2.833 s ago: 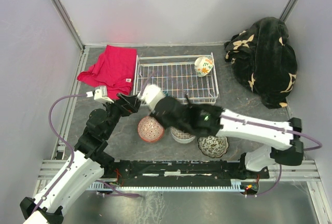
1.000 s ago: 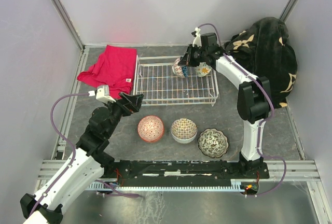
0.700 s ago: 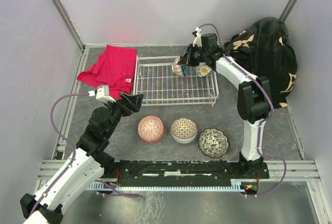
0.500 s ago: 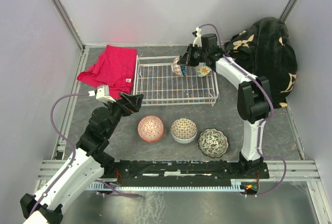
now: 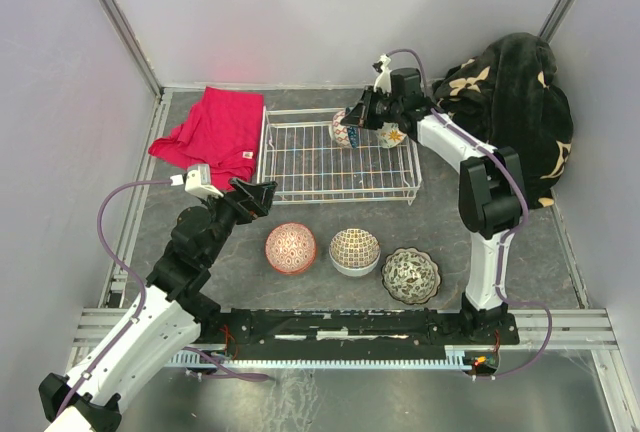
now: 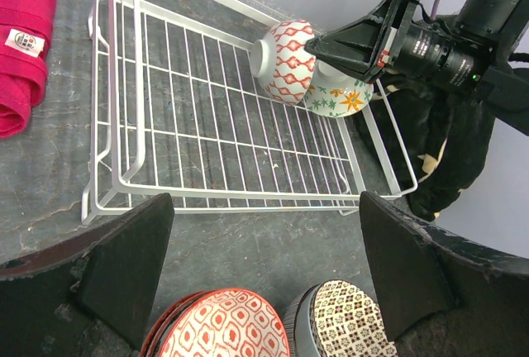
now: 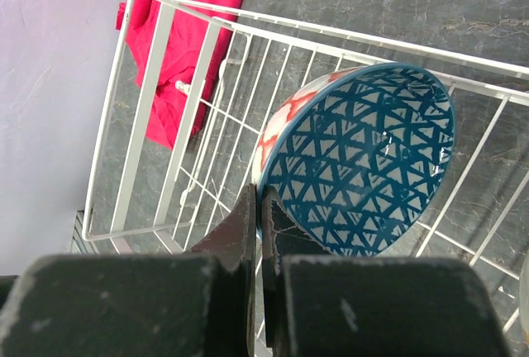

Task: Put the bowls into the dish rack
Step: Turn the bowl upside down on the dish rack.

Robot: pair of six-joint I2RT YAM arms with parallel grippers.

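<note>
step: likely placing bowl point(image 7: 355, 159) in rack point(image 5: 310, 157) | right jaws pinching its rim, left jaws spread | next: release gently

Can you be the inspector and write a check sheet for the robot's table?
Surface: grey mottled table.
Job's things: rack holds flowered bowl and red-and-blue bowl, which stands on edge; red bowl, mosaic bowl and leafy bowl sit on the table.
Clutter: red cloth left of rack; black blanket right of it.
Hands: right hand shut on the red-and-blue bowl's rim; left hand open, empty.
Cables: purple cables loop off both arms.
Surroundings: plain pale walls.
</note>
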